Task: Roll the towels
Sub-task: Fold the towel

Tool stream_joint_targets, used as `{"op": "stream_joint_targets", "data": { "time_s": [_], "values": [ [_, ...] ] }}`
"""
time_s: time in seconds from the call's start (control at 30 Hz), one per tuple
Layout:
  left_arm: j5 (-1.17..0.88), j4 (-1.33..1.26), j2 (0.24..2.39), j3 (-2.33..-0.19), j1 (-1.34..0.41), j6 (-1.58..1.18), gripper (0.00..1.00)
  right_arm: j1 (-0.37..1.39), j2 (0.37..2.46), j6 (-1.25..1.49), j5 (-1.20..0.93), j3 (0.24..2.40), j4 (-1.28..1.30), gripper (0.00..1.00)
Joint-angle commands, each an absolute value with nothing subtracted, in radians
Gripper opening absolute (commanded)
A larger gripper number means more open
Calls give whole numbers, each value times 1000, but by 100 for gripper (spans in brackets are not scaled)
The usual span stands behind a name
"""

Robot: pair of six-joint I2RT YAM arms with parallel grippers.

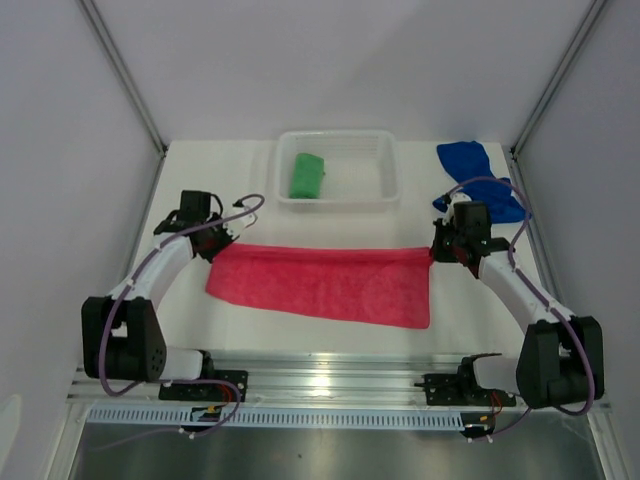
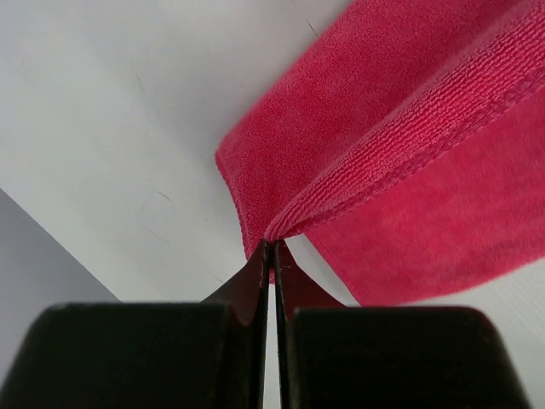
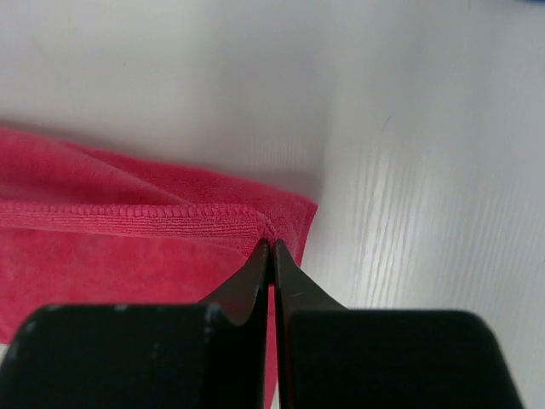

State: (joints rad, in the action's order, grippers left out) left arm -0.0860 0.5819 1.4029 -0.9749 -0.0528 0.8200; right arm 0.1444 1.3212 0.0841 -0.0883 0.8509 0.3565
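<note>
The pink-red towel (image 1: 325,283) lies spread across the middle of the table. My left gripper (image 1: 218,243) is shut on its far left corner, as the left wrist view (image 2: 271,244) shows with the hem (image 2: 400,158) pulled up to the tips. My right gripper (image 1: 441,249) is shut on its far right corner, seen in the right wrist view (image 3: 271,244) with the towel (image 3: 102,239) folded over under the tips. The green towel (image 1: 306,175) lies rolled in the white basket (image 1: 390,170). The blue towel (image 1: 475,175) lies crumpled at the far right.
The white basket stands at the back centre of the table. White walls close in the left, right and back. The aluminium rail (image 1: 330,385) with both arm bases runs along the near edge.
</note>
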Motion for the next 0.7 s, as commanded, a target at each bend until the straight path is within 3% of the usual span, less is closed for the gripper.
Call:
{"op": "stream_joint_targets", "data": {
  "time_s": [0.0, 0.17, 0.43, 0.67],
  "values": [
    [-114, 589, 1293, -884, -22, 929, 1, 152, 1210, 196, -40, 783, 441, 0],
    [-124, 623, 1183, -792, 35, 946, 1, 173, 1102, 328, -123, 690, 494, 0],
    [-170, 653, 1100, -715, 58, 945, 1, 261, 967, 439, -28, 658, 604, 0],
    [-196, 687, 1055, -686, 77, 980, 1, 302, 1060, 477, -41, 718, 712, 0]
  ]
}}
